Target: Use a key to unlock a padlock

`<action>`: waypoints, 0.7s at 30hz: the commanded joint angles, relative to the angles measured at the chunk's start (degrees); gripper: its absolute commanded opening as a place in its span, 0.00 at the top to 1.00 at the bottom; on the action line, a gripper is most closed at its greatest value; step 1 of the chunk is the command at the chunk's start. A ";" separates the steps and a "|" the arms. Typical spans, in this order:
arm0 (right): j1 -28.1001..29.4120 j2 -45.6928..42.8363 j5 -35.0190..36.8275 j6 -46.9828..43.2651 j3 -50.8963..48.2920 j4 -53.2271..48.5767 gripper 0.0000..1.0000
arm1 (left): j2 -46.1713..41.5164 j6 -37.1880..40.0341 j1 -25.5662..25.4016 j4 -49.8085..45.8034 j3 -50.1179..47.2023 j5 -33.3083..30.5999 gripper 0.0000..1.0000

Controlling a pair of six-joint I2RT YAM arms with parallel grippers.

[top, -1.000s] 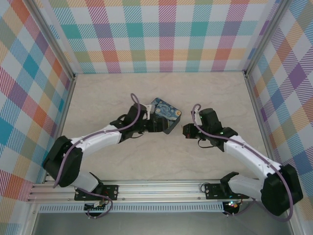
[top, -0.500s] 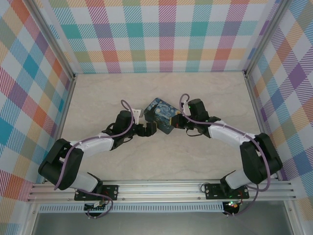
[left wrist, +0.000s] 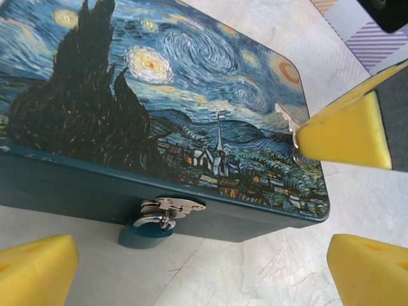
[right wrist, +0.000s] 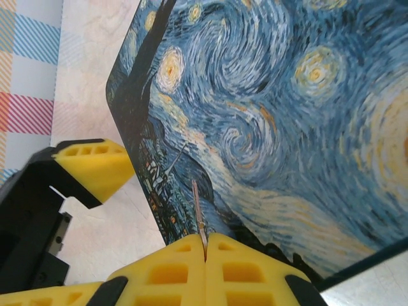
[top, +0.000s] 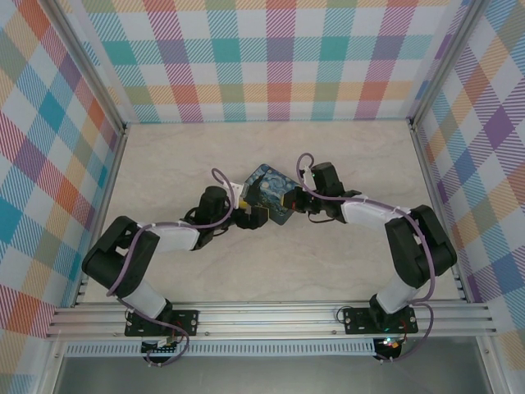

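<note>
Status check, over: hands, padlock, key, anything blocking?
Left hand open, facing the blue padlock hanging on the hasp of the Starry Night tin. Right hand shut on the key, above the tin. Nothing blocking the padlock.

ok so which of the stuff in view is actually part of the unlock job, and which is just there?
Job:
- padlock, hanging from a hasp
- key, pinched in the shut right end effector
- left end effector, open, facing the padlock

Just there:
- Starry Night tin, which carries that hasp
- marbled table
</note>
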 commanded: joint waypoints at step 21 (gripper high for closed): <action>-0.64 3.47 -0.24 -0.96 0.70 -4.41 0.99 | 9.89 -0.72 0.55 8.92 2.77 4.71 0.00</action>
